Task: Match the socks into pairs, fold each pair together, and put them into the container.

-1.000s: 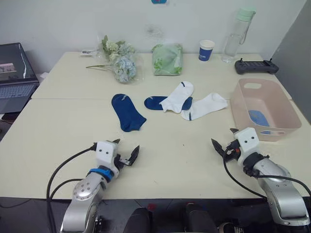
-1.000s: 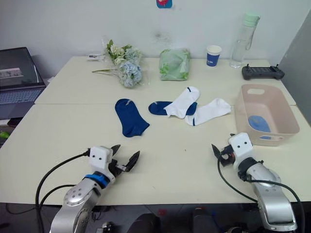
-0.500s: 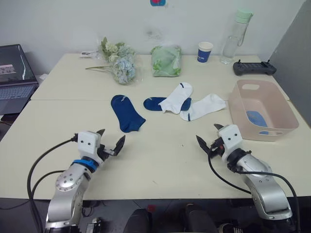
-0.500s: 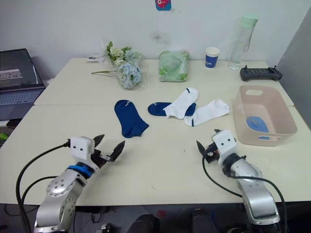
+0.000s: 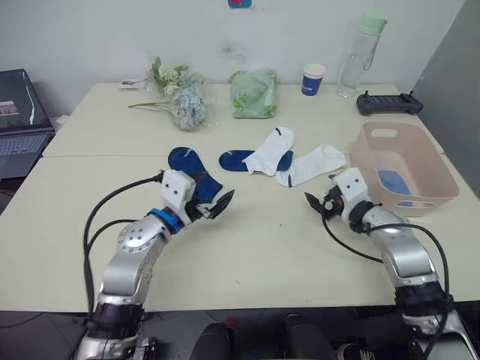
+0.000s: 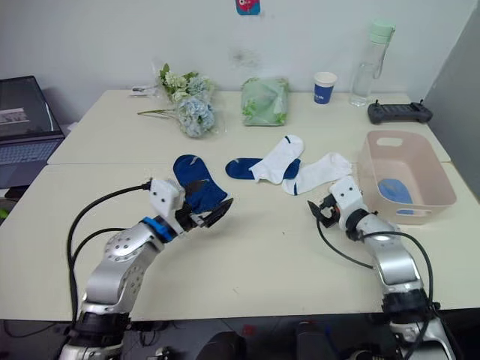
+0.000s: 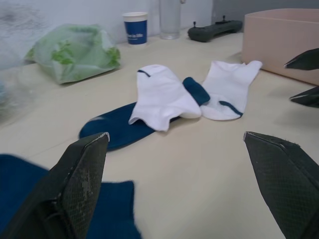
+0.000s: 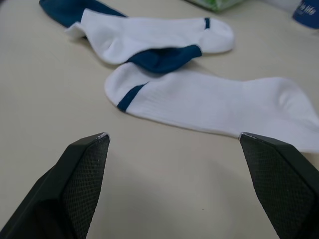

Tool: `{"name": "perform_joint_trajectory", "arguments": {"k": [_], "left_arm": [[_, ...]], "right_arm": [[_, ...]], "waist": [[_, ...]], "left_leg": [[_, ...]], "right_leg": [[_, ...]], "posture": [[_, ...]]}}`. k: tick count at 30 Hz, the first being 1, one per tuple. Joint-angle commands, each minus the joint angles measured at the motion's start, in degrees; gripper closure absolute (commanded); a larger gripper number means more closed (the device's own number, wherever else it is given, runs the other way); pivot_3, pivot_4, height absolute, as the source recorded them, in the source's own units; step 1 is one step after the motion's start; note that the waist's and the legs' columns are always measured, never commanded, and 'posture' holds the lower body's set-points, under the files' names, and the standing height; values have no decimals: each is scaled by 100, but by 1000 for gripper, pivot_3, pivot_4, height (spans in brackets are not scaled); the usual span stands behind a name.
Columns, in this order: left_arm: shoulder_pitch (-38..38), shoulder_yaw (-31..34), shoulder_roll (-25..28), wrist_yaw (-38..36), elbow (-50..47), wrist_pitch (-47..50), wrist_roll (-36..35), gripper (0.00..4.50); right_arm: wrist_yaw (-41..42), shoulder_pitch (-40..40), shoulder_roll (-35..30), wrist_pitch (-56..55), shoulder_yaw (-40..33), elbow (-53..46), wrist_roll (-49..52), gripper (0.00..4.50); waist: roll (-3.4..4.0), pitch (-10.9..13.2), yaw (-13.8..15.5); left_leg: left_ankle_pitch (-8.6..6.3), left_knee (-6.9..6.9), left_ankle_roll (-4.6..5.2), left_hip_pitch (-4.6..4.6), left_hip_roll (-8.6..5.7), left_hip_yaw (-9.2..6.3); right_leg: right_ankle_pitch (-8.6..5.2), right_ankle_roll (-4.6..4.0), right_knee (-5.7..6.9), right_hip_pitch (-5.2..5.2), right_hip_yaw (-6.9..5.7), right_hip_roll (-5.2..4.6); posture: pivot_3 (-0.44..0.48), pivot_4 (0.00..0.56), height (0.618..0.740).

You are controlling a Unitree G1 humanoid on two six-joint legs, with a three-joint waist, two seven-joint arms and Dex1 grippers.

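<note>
Socks lay in a loose row across the middle of the frame: one navy sock [image 5: 193, 172] on its own at centre left, a second navy sock [image 5: 238, 159] partly covered by a white sock [image 5: 271, 149], and another white sock [image 5: 313, 163] just beside them. At the right edge sat the pink tub [image 5: 431, 201] with something light blue [image 5: 394, 181] lying on its floor, probably the first pair.

Both grippers were spread wide and held nothing. The left gripper [image 5: 213, 205] hovered at the near end of the lone navy sock; the right gripper [image 5: 318, 205] pointed at the nearer white sock, close to it but apart.

To do this step well, I would judge each gripper should come down low on a single layer near an end, so that the overlapped navy sock is not dragged along with the white one.

The socks looked soft, flat and limp, likely to bunch when pinched. The tub was smooth, rigid plastic with rounded corners and handle slots, and the tabletop [image 5: 270, 247] pale and smooth.
</note>
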Motion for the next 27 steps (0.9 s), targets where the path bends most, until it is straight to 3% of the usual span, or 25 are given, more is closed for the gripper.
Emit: {"name": "perform_joint_trajectory", "arguments": {"k": [1,9,15,19,27], "left_arm": [[-154,-94,-118,-59,75,-281,39,0],[4,102,-27,-121,120,-523,7,0],[57,96,-108,132,-138,-471,84,0],[230,33,-127,201,-335,-458,107,0],[212,-17,-41,-35,-388,-409,10,0]], "right_arm": [[-72,-405,233,-118,41,343,-1,44],[-311,-1303,904,-285,176,1661,-132,44],[-400,-1756,1033,-490,327,2637,-420,44],[-465,-1737,975,-407,334,2686,-497,1285],[-421,-1231,696,-23,-61,1787,-265,3953]], "waist": [[0,0,-10],[0,0,-6],[0,0,0],[1,0,0],[0,0,52]], "left_leg": [[0,1,0,0,-1,1],[1,3,-2,-6,-1,1],[1,3,-2,-12,-4,3],[1,2,-2,-11,-2,4],[1,5,-2,-15,-6,3]], "right_leg": [[0,0,1,0,1,-2],[0,0,5,-11,3,-4],[1,0,3,-17,2,-9],[1,0,6,-19,5,-10],[1,0,2,-13,1,-15]], "posture": [[0,150,740],[0,150,740],[0,150,740],[0,150,740],[0,150,740]]}}
